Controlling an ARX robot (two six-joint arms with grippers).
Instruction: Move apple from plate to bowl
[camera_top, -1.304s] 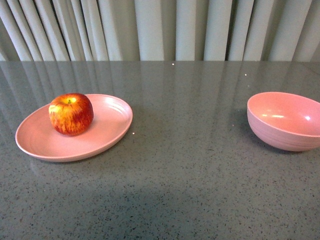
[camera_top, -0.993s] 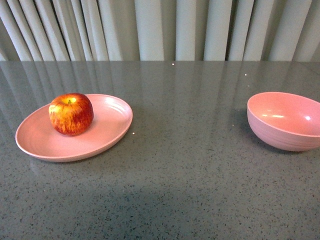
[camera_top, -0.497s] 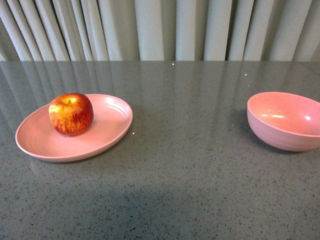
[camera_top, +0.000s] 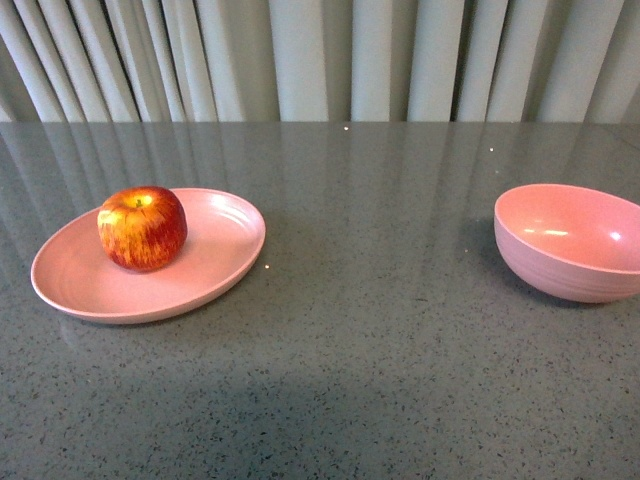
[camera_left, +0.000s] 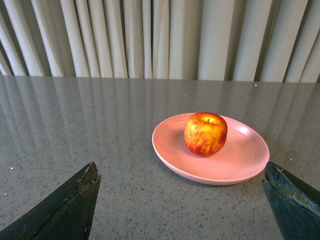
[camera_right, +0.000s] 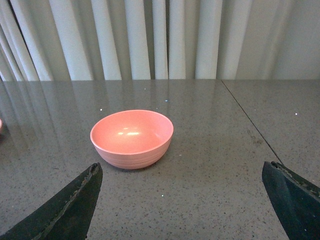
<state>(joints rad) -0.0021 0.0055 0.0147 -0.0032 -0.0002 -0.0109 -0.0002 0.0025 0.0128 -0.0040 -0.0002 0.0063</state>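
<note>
Round red apple with yellow-orange streaks (camera_left: 205, 134): on wide shallow pink matte plate (camera_left: 240, 161), just ahead of left gripper (camera_left: 181, 169), which is spread wide and holding nothing.
Likely firm, fairly weighty, smooth-skinned, slippery, bruisable; best gripped across widest middle.
Stem up, axis vertical.
Deep pink matte bowl (camera_right: 132, 137) ahead of right gripper (camera_right: 181, 166), likewise wide apart and empty.

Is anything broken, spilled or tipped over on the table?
No, nothing stands out. The apple sits stem-up on the plate and looks whole. The bowl stands upright and empty, well apart from the plate. No spill shows on the table.
</note>
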